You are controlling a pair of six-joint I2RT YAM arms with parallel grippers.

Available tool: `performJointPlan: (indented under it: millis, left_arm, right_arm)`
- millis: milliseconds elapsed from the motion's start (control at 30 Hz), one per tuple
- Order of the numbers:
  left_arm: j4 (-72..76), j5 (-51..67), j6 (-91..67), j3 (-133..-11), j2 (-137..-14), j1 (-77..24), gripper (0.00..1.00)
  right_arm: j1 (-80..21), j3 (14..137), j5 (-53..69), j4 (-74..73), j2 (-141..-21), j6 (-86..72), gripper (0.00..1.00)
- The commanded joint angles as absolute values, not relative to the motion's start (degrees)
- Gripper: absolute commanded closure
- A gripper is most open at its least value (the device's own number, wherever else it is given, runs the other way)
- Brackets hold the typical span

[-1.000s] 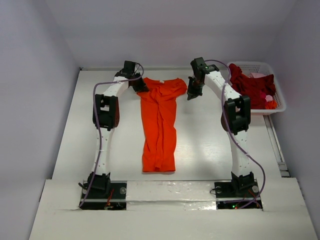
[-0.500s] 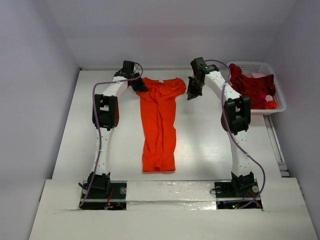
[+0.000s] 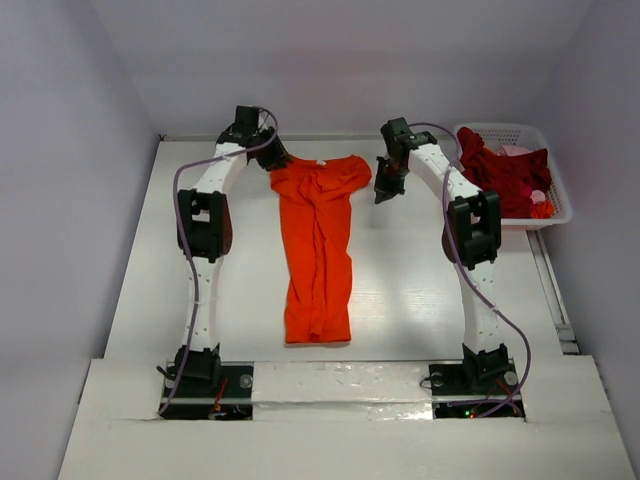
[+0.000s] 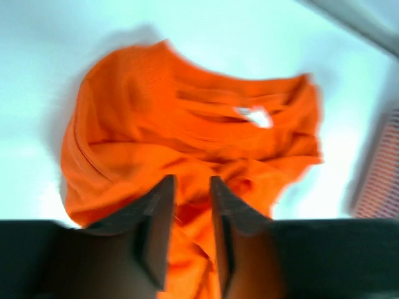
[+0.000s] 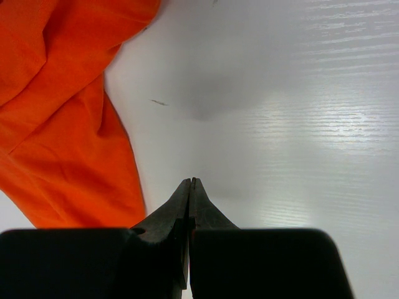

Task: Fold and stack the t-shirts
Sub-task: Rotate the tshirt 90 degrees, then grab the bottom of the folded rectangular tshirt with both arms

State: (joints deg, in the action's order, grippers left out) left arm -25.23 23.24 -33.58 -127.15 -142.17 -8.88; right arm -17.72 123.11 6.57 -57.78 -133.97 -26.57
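An orange t-shirt lies on the table as a long narrow strip, collar end at the far side; its white neck label faces up. My left gripper hovers over the shirt's far left corner. In the left wrist view, which is blurred, that gripper is open, with rumpled orange cloth below the gap and nothing pinched. My right gripper hangs just right of the collar end. The right wrist view shows it shut and empty above bare table, the shirt's edge to its left.
A white lattice basket stands at the far right, holding dark red t-shirts and a bit of pale pink cloth. Its wall shows at the right edge of the left wrist view. Grey walls enclose the table.
My left gripper has opened, let go of the shirt's far left corner and drawn back toward the far edge. That corner now lies spread on the table. The right arm has barely moved.
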Motion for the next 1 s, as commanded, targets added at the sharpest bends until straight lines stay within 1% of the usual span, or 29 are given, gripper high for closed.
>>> performJointPlan:
  millis: [0, 33, 100, 133, 167, 200, 233, 267, 300, 333, 367, 400, 433, 467, 500, 533, 567, 600, 633, 667, 700, 800, 833, 900, 933, 967]
  left_arm:
    - [-23.5, 24.3, -34.0, -130.3, -131.1, -8.2, 0.72]
    - [-23.4, 24.5, -34.1, -130.1, -130.3, -8.2, 0.69]
    - [-22.9, 24.7, -34.5, -128.5, -127.2, -8.2, 0.66]
    - [-22.2, 24.6, -34.5, -127.2, -125.8, -8.2, 0.63]
    - [-22.1, 23.6, -34.5, -123.3, -124.0, -8.2, 0.6]
    - [-21.7, 22.9, -34.5, -120.7, -119.8, -8.2, 0.57]
    - [-21.4, 22.0, -34.1, -117.5, -117.4, -8.2, 0.52]
    - [-21.5, 20.1, -33.5, -110.6, -114.9, -8.2, 0.5]
    - [-21.3, 19.6, -32.6, -106.8, -109.7, -8.2, 0.46]
    - [-20.0, 19.5, -32.3, -102.4, -107.0, -8.2, 0.46]
    - [-19.4, 18.3, -32.1, -93.7, -104.1, -8.2, 0.43]
    - [-18.7, 18.1, -32.0, -89.5, -98.1, -8.2, 0.39]
    - [-17.2, 18.0, -31.9, -85.2, -95.5, -8.2, 0.34]
    - [-16.9, 17.2, -32.3, -77.7, -92.5, -8.2, 0.31]
    - [-16.3, 17.3, -32.5, -74.3, -87.0, -8.2, 0.26]
    - [-14.3, 17.7, -32.6, -70.8, -84.3, -8.2, 0.23]
    - [-13.8, 18.0, -32.8, -65.2, -81.8, -8.2, 0.19]
    - [-13.4, 18.3, -32.8, -62.9, -77.1, -8.2, 0.16]
    - [-12.6, 18.7, -32.7, -60.5, -75.1, -8.2, 0.16]
    - [-12.0, 21.0, -32.8, -55.9, -72.5, -8.2, 0.15]
    - [-12.0, 21.9, -33.0, -54.2, -68.0, -8.2, 0.13]
    - [-18.3, 23.7, -32.1, -50.4, -62.9, -8.2, 0.12]
    - [-22.0, 23.3, -32.1, -49.4, -62.2, -8.7, 0.15]
    - [-24.8, 22.3, -32.5, -46.1, -58.6, -8.7, 0.17]
    - [-25.9, 22.7, -32.6, -44.9, -57.5, -9.2, 0.19]
    - [-26.4, 23.3, -32.6, -42.5, -56.4, -9.2, 0.21]
  right_arm:
    - [-18.1, 122.8, 6.9, -56.1, -131.1, -25.8, 1.0]
    - [-18.1, 122.7, 6.9, -56.1, -130.9, -25.8, 1.0]
    - [-18.1, 122.5, 7.3, -56.1, -130.4, -25.2, 1.0]
    - [-18.1, 122.3, 8.0, -56.0, -130.1, -24.9, 1.0]
    - [-18.1, 122.1, 9.0, -55.8, -129.0, -24.3, 1.0]
    - [-18.1, 121.0, 11.0, -55.6, -128.2, -23.4, 1.0]
    - [-18.6, 120.0, 11.6, -55.4, -126.8, -23.3, 1.0]
    - [-18.6, 118.4, 12.1, -54.2, -122.9, -23.1, 1.0]
    - [-19.4, 116.6, 13.2, -53.4, -120.7, -23.0, 1.0]
    - [-19.9, 112.4, 13.7, -53.0, -118.4, -23.0, 0.97]
    - [-20.5, 110.1, 14.2, -52.0, -116.1, -22.9, 0.85]
    - [-21.2, 107.6, 15.9, -51.4, -111.6, -22.2, 0.78]
    - [-22.7, 102.2, 16.3, -50.8, -109.2, -22.0, 0.62]
    - [-23.5, 99.3, 16.5, -49.2, -106.7, -21.9, 0.5]
    - [-24.3, 96.4, 18.1, -48.2, -102.1, -21.5, 0.4]
    - [-25.0, 93.8, 18.8, -47.4, -99.8, -21.4, 0.31]
    - [-26.1, 89.0, 19.0, -46.2, -97.8, -21.4, 0.23]
    - [-26.1, 86.6, 19.2, -45.5, -95.9, -22.1, 0.2]
    - [-26.9, 84.5, 19.8, -44.9, -92.5, -22.4, 0.14]
    - [-27.8, 79.9, 20.5, -43.3, -91.0, -22.8, 0.12]
    - [-28.3, 77.6, 20.7, -42.6, -89.6, -23.5, 0.1]
    - [-30.7, 70.4, 20.1, -40.6, -86.0, -25.0, 0.09]
    - [-31.5, 68.9, 20.3, -40.0, -85.3, -25.3, 0.12]
    - [-33.7, 65.6, 20.4, -38.1, -83.4, -26.9, 0.14]
    - [-34.5, 65.0, 20.4, -37.8, -82.7, -27.7, 0.14]
    - [-35.4, 64.3, 20.5, -36.7, -81.3, -28.5, 0.17]
